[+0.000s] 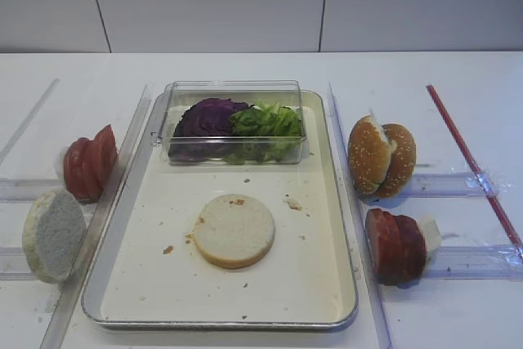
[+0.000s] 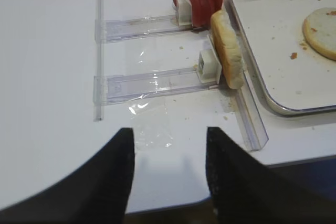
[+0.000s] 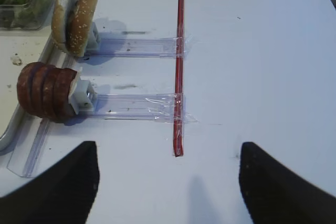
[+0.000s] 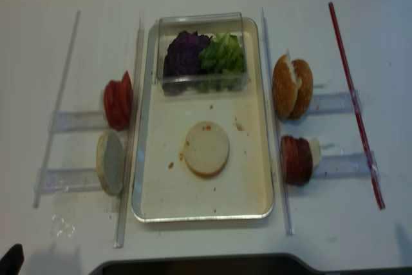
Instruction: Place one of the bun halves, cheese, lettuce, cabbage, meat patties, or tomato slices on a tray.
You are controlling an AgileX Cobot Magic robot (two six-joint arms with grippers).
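Both grippers, left [image 2: 169, 169] and right [image 3: 168, 182], are seen with jaws at least part open and empty above the tabletop [image 1: 458, 71]. One bun half [image 1: 234, 230] is already laid flat mid-tray [image 1: 319, 284]; the placing is judged done.

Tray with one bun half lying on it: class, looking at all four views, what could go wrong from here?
1. The bun half lies flat mid-tray; another ingredient could land off-centre on it.
2. The meat patties and tomato slices stand on edge in narrow clear rails; a hand might topple their neighbours.
3. The cabbage and lettuce touch inside the clear box; a grab may take both.
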